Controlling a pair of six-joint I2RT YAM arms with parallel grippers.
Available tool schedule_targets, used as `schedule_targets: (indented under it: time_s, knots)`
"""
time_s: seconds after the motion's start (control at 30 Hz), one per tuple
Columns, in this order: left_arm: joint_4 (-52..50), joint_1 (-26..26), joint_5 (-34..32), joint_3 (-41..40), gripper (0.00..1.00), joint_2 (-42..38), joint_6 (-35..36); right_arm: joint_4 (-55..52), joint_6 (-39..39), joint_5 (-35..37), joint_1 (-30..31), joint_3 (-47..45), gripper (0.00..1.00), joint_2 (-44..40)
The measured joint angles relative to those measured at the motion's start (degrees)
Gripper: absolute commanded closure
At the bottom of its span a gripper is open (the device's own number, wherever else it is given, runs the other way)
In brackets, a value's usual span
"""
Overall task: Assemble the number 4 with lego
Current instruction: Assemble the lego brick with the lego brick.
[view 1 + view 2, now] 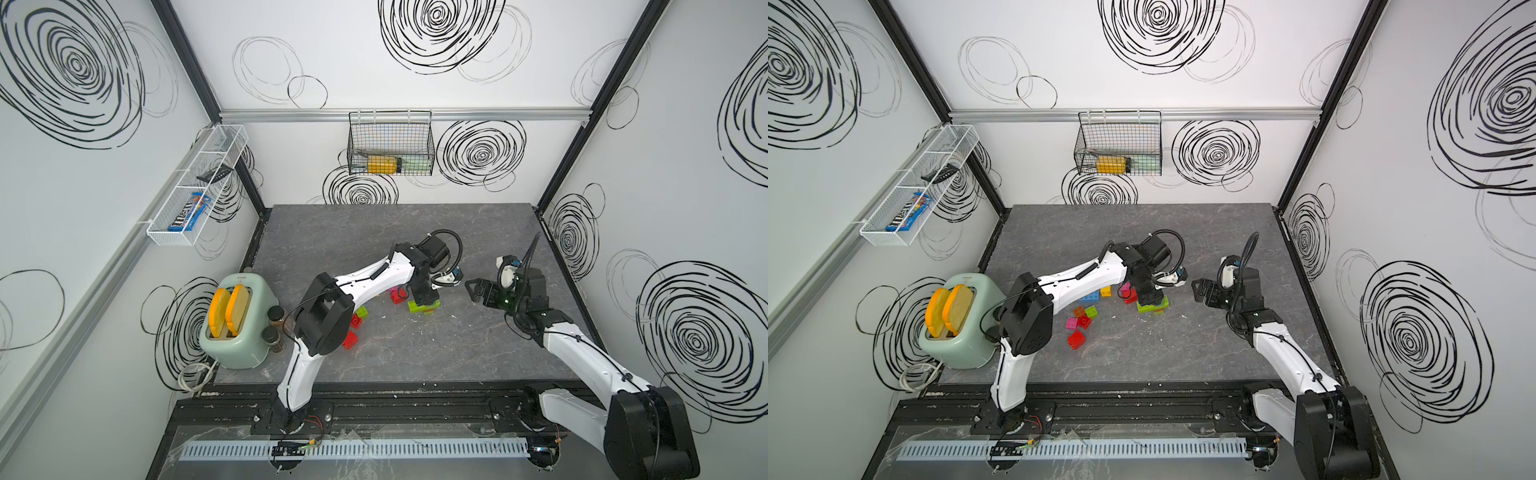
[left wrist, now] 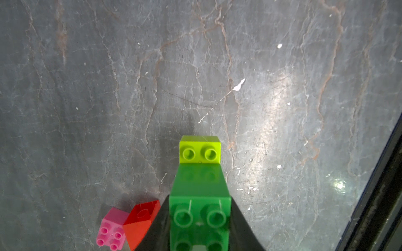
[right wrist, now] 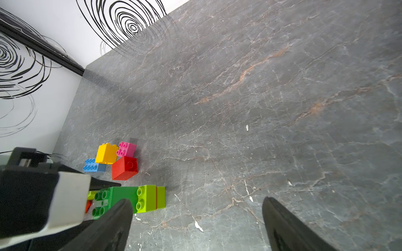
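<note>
Nine loose bricks lie on the table [image 1: 1183,353]: three red bricks [image 1: 1076,340], two pink bricks [image 1: 1071,323], one blue brick [image 3: 92,165], one yellow brick [image 3: 106,153], one orange brick [image 1: 1079,311] and one lime brick [image 1: 1091,311]. There is one stack [image 1: 1152,306], with one dark green brick [image 2: 199,195] and at least two lime layers [image 3: 148,200]; its full count cannot be told.

There are two arms, the left arm [image 1: 1084,282] and the right arm [image 1: 1287,361].

One toaster [image 1: 963,353] holds two toast slices [image 1: 938,311]. Beside it are two jars [image 1: 275,313] and one coiled cable [image 1: 915,376].

There are two wire baskets. The white basket [image 1: 913,199] holds one candy pack [image 1: 907,214] and one black item [image 1: 940,172]. The black basket [image 1: 1119,141] holds one yellow bottle [image 1: 1111,165].
</note>
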Motion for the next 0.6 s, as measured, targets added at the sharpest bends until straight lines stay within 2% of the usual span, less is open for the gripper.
schedule_targets:
  time_s: [0.43, 0.47, 0.6]
  knots:
    - [-1.6, -0.1, 0.7, 2.4, 0.98, 1.4, 0.6, 0.0, -0.2, -1.6, 0.0, 0.0, 0.03, 0.0]
    - [-2.2, 0.0, 0.9, 3.1, 0.92, 1.7, 0.8, 0.0, -0.2, -1.6, 0.0, 0.1, 0.03, 0.0]
    - [-4.5, 0.3, 1.4, 6.2, 0.84, 3.3, 1.3, 0.1, -0.2, -1.7, 0.0, 0.9, 0.03, 0.0]
